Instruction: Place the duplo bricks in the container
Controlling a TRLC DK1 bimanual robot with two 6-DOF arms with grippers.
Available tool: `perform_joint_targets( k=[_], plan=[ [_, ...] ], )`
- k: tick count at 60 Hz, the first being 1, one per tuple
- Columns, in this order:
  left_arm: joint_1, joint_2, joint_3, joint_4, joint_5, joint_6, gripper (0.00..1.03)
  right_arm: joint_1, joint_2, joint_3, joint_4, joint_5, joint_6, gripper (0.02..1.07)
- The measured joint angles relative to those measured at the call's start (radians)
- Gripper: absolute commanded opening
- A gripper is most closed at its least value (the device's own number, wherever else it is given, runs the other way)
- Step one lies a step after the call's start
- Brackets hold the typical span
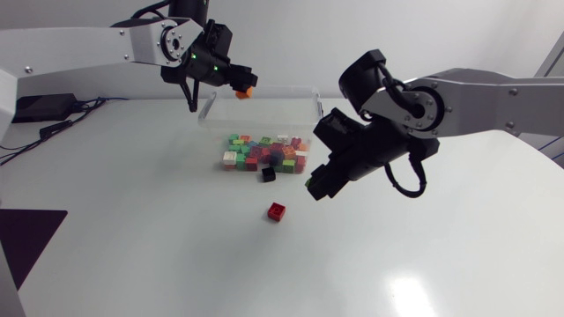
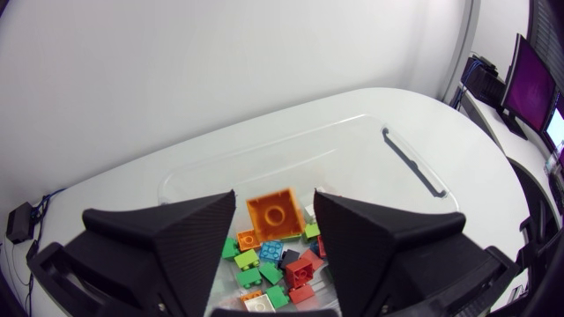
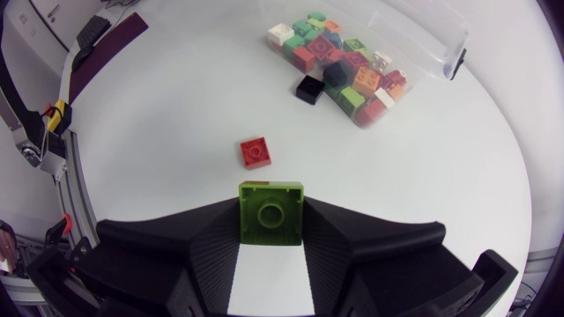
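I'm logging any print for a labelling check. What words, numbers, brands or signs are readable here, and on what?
None can be read.
Green brick in the right gripper and orange brick in the left gripper: the studs show no legible marking.
Piled bricks in the clear container: too small to tell.
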Motion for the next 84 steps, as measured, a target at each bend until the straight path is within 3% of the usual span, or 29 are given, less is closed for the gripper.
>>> perform_joint_targets(
  k=[17, 30, 51, 76, 80, 84],
  plan=[
    [0.000, -0.010, -0.004, -0.062, 0.000, 0.000, 0.98, -0.069, 0.000, 0.113, 0.005, -0.014, -0.029, 0.34],
    [-0.008, -0.177, -0.149, -0.127, -0.004, 0.010, 0.98, -0.093, 0.045, 0.203, 0.066, -0.014, -0.034, 0.34],
    [-0.097, -0.344, -0.452, -0.143, -0.003, 0.058, 0.98, -0.121, 0.246, 0.373, 0.122, -0.034, -0.036, 0.34],
    [-0.177, -0.344, -0.588, -0.141, -0.004, 0.080, 0.98, -0.136, 0.384, 0.563, 0.177, -0.072, -0.035, 0.36],
    [-0.189, -0.336, -0.593, -0.142, -0.004, 0.079, 0.98, -0.139, 0.408, 0.592, 0.185, -0.074, -0.034, 0.45],
    [-0.201, -0.317, -0.593, -0.142, -0.004, 0.075, 0.98, -0.140, 0.441, 0.627, 0.198, -0.074, -0.028, 0.78]
  ],
)
